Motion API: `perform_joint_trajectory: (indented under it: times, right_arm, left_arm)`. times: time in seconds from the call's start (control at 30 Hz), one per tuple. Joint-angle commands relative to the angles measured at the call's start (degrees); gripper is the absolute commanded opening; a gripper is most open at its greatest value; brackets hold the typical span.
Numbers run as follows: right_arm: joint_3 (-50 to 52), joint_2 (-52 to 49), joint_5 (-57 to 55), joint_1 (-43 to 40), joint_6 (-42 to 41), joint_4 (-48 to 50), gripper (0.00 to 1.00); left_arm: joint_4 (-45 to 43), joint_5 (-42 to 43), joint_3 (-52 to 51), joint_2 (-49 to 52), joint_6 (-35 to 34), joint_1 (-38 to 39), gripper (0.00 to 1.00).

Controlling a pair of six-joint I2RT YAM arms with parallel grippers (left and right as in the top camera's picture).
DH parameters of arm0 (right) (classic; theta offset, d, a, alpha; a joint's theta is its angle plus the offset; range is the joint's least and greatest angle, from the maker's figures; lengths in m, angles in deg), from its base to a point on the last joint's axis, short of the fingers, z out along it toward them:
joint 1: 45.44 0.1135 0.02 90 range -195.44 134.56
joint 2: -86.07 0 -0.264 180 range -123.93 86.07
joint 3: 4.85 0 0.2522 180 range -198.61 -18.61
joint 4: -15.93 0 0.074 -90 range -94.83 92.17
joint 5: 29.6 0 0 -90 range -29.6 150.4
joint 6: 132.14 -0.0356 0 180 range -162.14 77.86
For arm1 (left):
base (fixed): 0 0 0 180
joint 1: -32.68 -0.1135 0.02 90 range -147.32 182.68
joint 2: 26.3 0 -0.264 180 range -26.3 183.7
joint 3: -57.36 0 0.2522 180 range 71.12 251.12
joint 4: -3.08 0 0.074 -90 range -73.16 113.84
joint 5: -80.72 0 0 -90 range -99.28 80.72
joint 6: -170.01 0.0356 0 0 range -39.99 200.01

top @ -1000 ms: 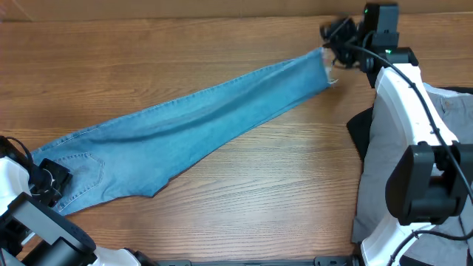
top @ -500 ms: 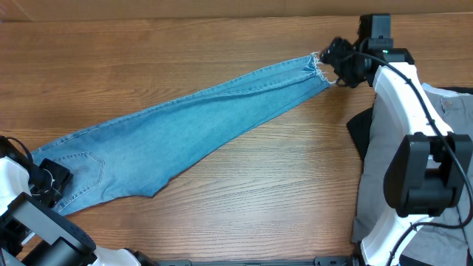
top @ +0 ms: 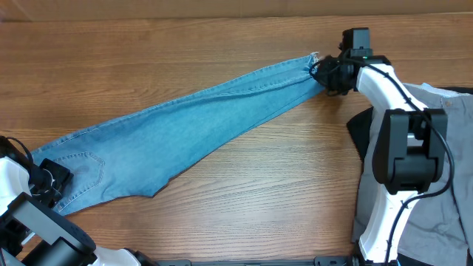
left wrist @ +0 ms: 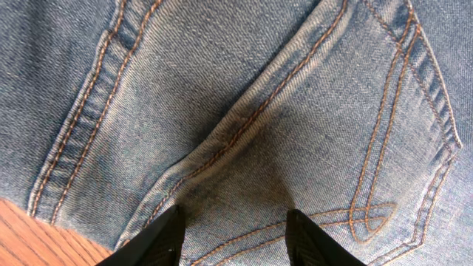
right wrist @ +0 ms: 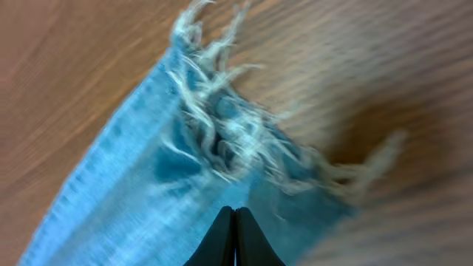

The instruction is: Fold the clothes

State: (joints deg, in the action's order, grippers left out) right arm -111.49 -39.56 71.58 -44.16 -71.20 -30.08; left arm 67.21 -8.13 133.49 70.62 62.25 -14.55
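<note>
**Inspector:** Where do the jeans lie?

**Second:** We find the jeans (top: pixel 199 125) laid out flat on the table (top: pixel 259 199). Their long axis runs from near left to far right, with the waist end near left and the frayed hem (right wrist: pixel 222 140) far right.

**Inspector:** State of the claws?

**Second:** The right claw (top: pixel 321 74) sits at the hem, fingers pressed together with nothing between the tips. We record it as not gripping the jeans. The left claw (left wrist: pixel 235 218) stands spread over a back pocket (left wrist: pixel 355 148) at the waist end, holding nothing.

**Inspector:** What governs the coming move?

**Second:** In our judgement, the fold runs along that axis. From the right claw, the bulk of the jeans lies toward near left, so the hem must travel that way to meet the waist. The right arm is nearer the hem. The left is nearer the waist and is placed to pin it.

**Inspector:** Anything further?

**Second:** Grey trousers (top: pixel 458 111) and a black cloth (top: pixel 360 133) lie at the right edge, partly hidden by the right arm and well apart from the fold line. We note one risk: a pinch on frayed threads may slip.
</note>
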Motion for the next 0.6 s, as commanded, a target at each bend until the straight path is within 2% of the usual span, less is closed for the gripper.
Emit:
perform_joint_trajectory:
  times: [0.0,0.1,0.17,0.23,0.3,0.4,0.57]
  right_arm:
    - [-0.13,-3.69,2.12,1.33,-7.82,4.00,0.04]
    - [-0.13,-7.69,7.96,2.12,-16.74,16.44,0.04]
    - [-0.13,-8.87,13.70,2.14,-18.78,29.00,0.04]
    - [-0.22,-8.72,19.28,1.77,-18.75,39.65,0.15]
    - [-0.74,-7.98,23.28,0.66,-18.75,45.16,0.22]
    - [-1.18,-6.08,27.54,-1.55,-17.99,42.47,0.27]
    - [-1.18,-3.58,28.72,-3.72,-8.57,21.68,0.34]
  left_arm:
    - [0.20,0.42,-0.39,0.31,1.05,0.39,0.47]
    - [0.35,0.44,-0.39,0.31,1.05,0.39,0.47]
    - [0.33,0.44,-0.39,0.31,1.05,0.39,0.47]
    - [0.59,0.42,-0.39,0.31,1.07,0.39,0.47]
    - [0.79,0.42,-0.39,0.31,1.07,0.39,0.47]
    - [0.55,0.42,-0.39,0.31,1.07,0.39,0.47]
    - [0.17,0.42,-0.39,0.31,1.07,0.39,0.47]
